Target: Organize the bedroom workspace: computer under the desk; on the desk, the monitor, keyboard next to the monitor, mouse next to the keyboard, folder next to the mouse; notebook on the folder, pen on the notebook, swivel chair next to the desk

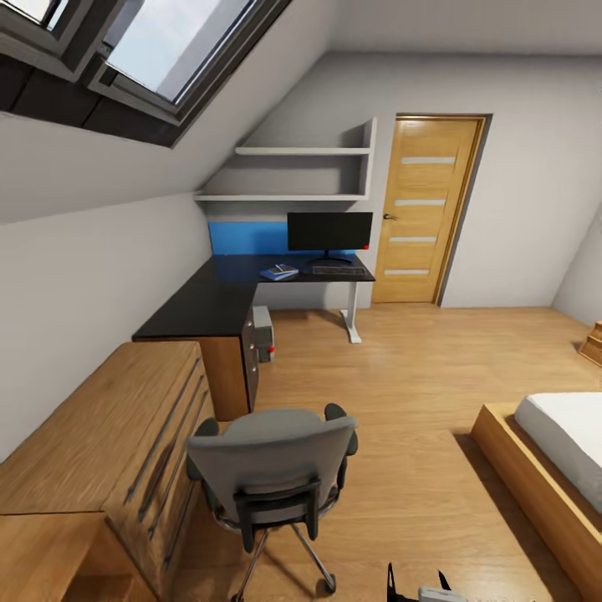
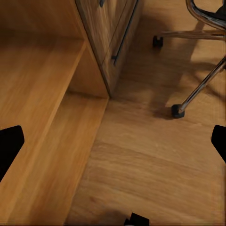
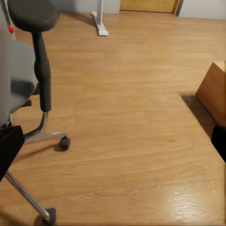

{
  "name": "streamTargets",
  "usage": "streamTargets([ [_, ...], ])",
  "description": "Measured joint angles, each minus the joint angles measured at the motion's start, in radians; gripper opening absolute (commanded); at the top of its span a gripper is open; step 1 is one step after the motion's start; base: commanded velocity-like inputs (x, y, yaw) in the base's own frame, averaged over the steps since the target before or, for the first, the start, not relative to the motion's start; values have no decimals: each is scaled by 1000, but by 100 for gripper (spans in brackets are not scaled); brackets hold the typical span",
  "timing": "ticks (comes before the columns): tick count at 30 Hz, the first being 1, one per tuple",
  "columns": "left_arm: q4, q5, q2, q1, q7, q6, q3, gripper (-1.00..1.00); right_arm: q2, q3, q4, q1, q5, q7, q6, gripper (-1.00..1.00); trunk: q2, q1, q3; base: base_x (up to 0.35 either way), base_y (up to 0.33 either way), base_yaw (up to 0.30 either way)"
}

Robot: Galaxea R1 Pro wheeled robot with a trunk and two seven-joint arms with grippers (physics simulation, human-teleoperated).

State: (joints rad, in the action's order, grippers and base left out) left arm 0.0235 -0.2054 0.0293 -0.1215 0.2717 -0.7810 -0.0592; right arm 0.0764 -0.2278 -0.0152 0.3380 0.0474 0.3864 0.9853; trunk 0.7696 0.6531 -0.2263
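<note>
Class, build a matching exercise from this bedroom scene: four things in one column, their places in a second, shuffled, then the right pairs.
Things:
1. monitor
2. computer
3. swivel chair
4. keyboard

Places:
A. on the floor under the desk
B. on the desk, in front of the monitor
C. on the floor beside the wooden drawer cabinet
D. on the desk, below the wall shelves

Pairs: 1-D, 2-A, 3-C, 4-B

computer (image 1: 262,332): half hidden behind desk (image 1: 205,303) drawers. small items on folder (image 1: 278,272): too small, possibly a pen. bed (image 1: 552,460): cropped.
</note>
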Motion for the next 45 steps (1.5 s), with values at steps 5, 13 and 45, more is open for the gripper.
streamTargets([
  [5, 0, 0, 0, 0, 0, 0, 0, 100, 0, 0, 0, 0, 0, 0, 0, 100, 0, 0, 0, -45, -40, 2],
  [13, 0, 0, 0, 0, 0, 0, 0, 100, 0, 0, 0, 0, 0, 0, 0, 100, 0, 0, 0, -49, -9, 1],
  [45, 0, 0, 0, 0, 0, 0, 0, 100, 0, -1, -1, 0, -3, -2, 0, 100, 0, 0, 0, -36, 8, 69],
])
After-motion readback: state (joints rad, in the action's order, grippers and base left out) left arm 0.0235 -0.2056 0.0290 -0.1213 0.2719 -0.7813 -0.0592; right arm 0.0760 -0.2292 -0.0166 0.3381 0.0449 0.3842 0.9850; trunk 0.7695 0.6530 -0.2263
